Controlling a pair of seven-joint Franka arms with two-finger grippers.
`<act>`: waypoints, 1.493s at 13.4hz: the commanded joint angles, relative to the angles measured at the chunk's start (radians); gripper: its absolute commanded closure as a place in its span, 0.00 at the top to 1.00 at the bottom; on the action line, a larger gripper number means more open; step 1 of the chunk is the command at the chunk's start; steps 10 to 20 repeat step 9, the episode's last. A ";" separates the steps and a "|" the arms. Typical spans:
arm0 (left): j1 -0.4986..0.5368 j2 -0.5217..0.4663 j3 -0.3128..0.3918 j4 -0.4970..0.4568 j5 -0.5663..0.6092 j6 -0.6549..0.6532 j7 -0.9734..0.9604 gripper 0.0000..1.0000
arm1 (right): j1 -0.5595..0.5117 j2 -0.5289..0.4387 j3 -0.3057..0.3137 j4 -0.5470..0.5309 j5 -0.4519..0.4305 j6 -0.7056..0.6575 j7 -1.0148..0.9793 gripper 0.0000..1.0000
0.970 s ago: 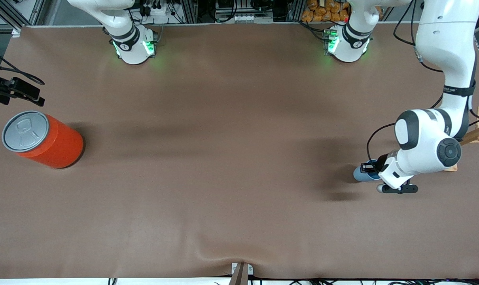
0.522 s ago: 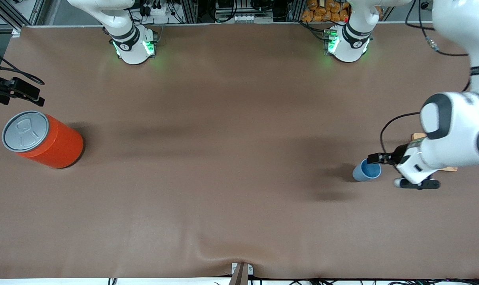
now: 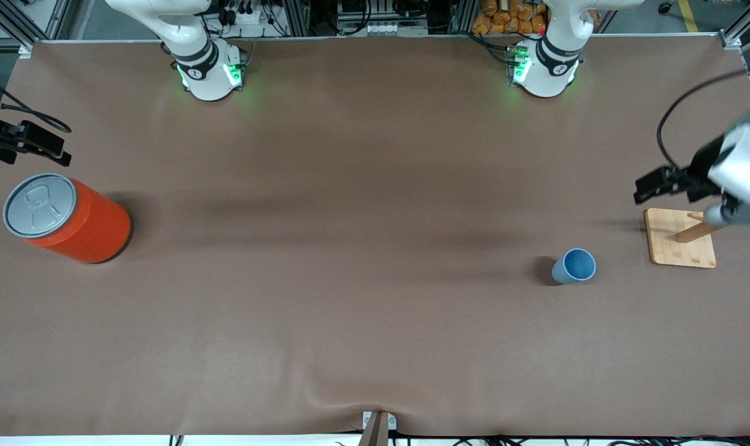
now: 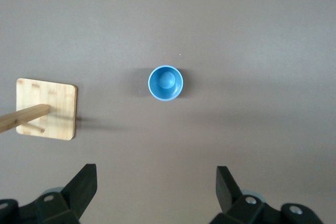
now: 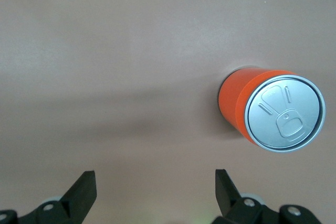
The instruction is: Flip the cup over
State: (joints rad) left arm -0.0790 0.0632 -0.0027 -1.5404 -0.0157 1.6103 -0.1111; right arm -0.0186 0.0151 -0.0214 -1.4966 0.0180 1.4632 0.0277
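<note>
The small light-blue cup point(image 3: 574, 266) stands upright on the brown table with its mouth up, and nothing touches it. The left wrist view looks straight down into the cup point(image 4: 166, 83). My left gripper point(image 3: 656, 184) hangs high in the air, open and empty, over the table beside the wooden board. In its own wrist view the left gripper point(image 4: 156, 187) shows wide-spread jaws with only tabletop between them. My right gripper point(image 3: 37, 145) waits open over the right arm's end of the table, by the orange can; the right gripper point(image 5: 155, 190) holds nothing.
A large orange can point(image 3: 68, 217) with a grey lid stands at the right arm's end, also in the right wrist view as the orange can point(image 5: 273, 111). A wooden board point(image 3: 681, 251) with a slanted peg lies at the left arm's end, beside the cup.
The left gripper opened and let go of the cup, then rose and drew away toward the left arm's end. The cup stays upright where it was left. The right arm has not moved.
</note>
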 commanded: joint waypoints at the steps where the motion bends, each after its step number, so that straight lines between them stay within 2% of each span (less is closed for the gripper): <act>1: 0.010 -0.146 -0.025 -0.157 0.025 0.028 -0.015 1.00 | 0.006 0.003 -0.002 0.015 0.007 -0.007 0.012 1.00; 2: 0.010 -0.186 -0.025 -0.200 0.025 0.042 -0.015 1.00 | 0.008 0.003 -0.002 0.015 0.005 -0.007 0.012 1.00; 4: 0.010 -0.217 -0.023 -0.222 0.023 0.042 -0.021 1.00 | 0.017 0.005 -0.002 0.015 0.005 -0.007 0.012 1.00; 9: 0.036 -0.145 -0.013 -0.092 0.017 0.005 -0.035 1.00 | 0.019 0.005 -0.002 0.013 0.005 -0.007 0.012 1.00; 20: 0.036 -0.145 -0.013 -0.092 0.017 0.005 -0.035 1.00 | 0.019 0.005 -0.002 0.013 0.005 -0.007 0.012 1.00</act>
